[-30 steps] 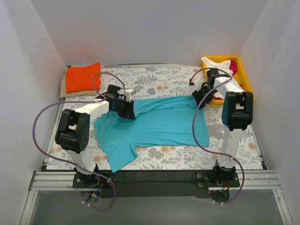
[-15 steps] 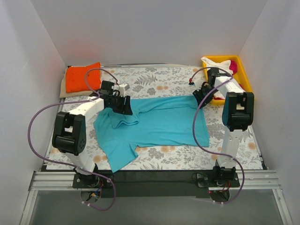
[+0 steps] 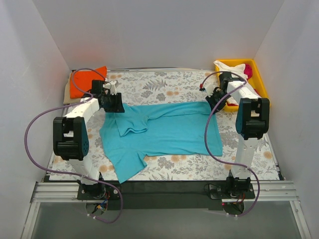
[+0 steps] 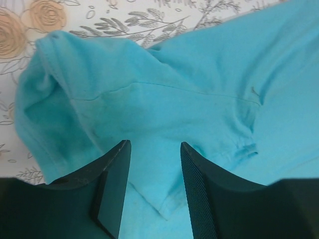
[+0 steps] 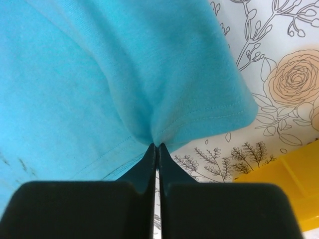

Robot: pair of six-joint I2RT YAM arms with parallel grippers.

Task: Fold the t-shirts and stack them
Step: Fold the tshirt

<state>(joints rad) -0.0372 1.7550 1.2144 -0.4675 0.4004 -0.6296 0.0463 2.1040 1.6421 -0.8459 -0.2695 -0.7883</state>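
- Far-left corner: folded orange t-shirt (image 3: 82, 85).
- Left gripper (image 3: 115, 104): jaws apart, empty, just above the left sleeve of the teal t-shirt (image 3: 169, 130).
- Centre: teal t-shirt spread flat on the floral table cloth (image 3: 164, 89).
- Right gripper (image 5: 157, 145): clamped closed, pinching the teal t-shirt's far-right edge.
- Far right: yellow tray (image 3: 260, 79) holding a white t-shirt (image 3: 230, 66) and a magenta t-shirt (image 3: 247, 73).

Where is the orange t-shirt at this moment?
In the top view, the orange t-shirt lies folded in the far left corner of the table, just beyond the left claw.
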